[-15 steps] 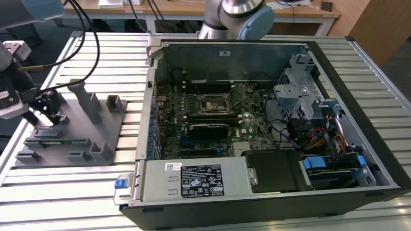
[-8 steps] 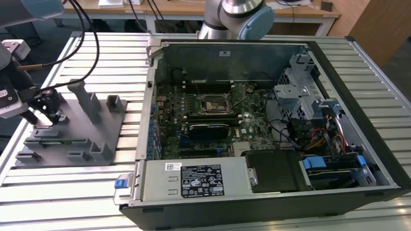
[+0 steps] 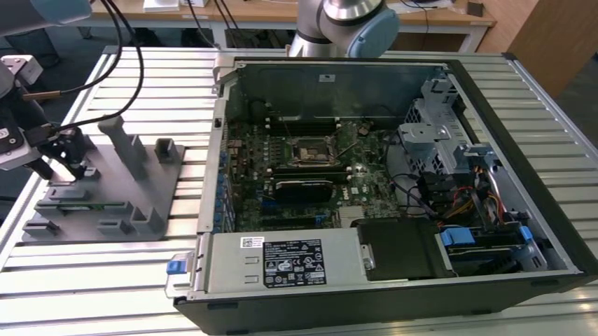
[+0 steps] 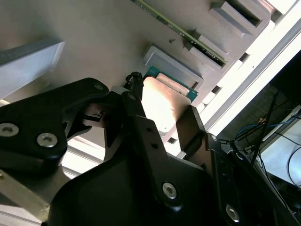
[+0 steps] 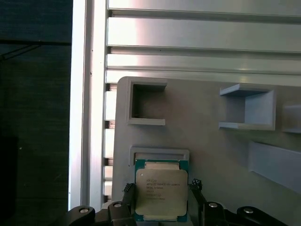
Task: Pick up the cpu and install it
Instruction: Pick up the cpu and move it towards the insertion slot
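Slatted aluminium table [image 3: 122,280] carries the whole scene. Exterior view: I see a grey fixture tray [image 3: 112,192] lying near the table edge on the exterior view's left. An open computer case [image 3: 523,161] stands just beside the tray, and its motherboard [image 3: 290,178] and dark socket [image 3: 310,150] are exposed. The gripper [image 3: 67,171] hangs low over the tray's edge on the exterior view's left. The arm's base [image 3: 341,21] stands beyond the case's far wall.

Second wrist view: the gripper [image 4: 164,96] is down at the tray [image 4: 94,37]. Its black fingers [image 4: 141,117] are apart, one on each side of the cpu [image 4: 160,110], whose metal top glares.

First wrist view: the cpu [image 5: 161,193] lies flat in a shallow walled recess of the tray [image 5: 197,136], close to one tray edge. An empty square pocket [image 5: 146,104] sits nearer the tray's corner on that same edge. The gripper [image 5: 161,187] straddles the chip, with its fingers [image 5: 128,190] touching two opposite sides. Table slats [image 5: 202,33] show past the tray's corner.
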